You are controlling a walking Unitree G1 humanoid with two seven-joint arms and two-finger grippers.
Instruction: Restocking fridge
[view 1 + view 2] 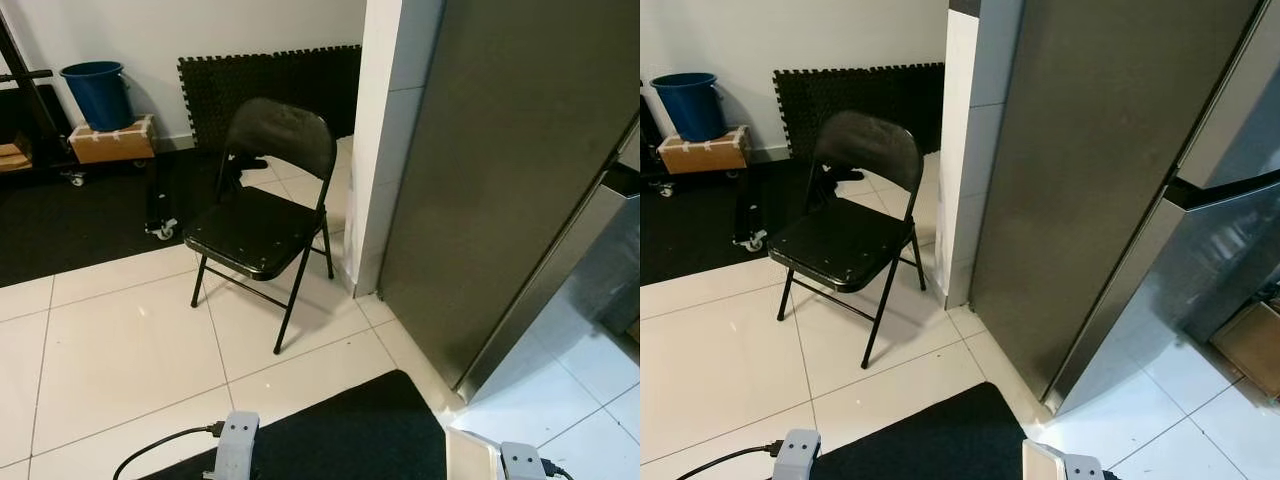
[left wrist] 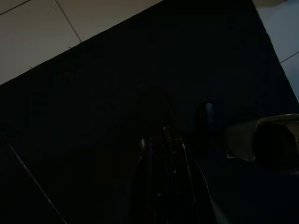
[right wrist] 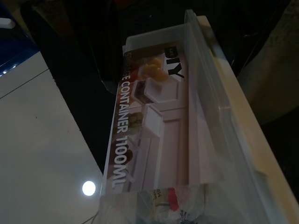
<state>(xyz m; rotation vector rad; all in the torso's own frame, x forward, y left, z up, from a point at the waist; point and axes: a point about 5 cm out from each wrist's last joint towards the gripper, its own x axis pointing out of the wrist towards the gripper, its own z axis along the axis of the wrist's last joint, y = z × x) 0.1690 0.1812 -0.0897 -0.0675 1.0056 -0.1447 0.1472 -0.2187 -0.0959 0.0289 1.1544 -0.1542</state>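
The stainless-steel fridge stands at the right, side panel toward me, and its door looks shut. In the right wrist view a clear plastic container with a printed "1100ML" label lies close along my right gripper, held above the floor. Its pale corner shows beside my right wrist. My left gripper hangs low over the black mat, dim, fingers together and holding nothing.
A black folding chair stands on the white tiles left of a white pillar. A black mat lies at my feet. Against the far wall are a blue bucket and foam panels. A cardboard box sits at right.
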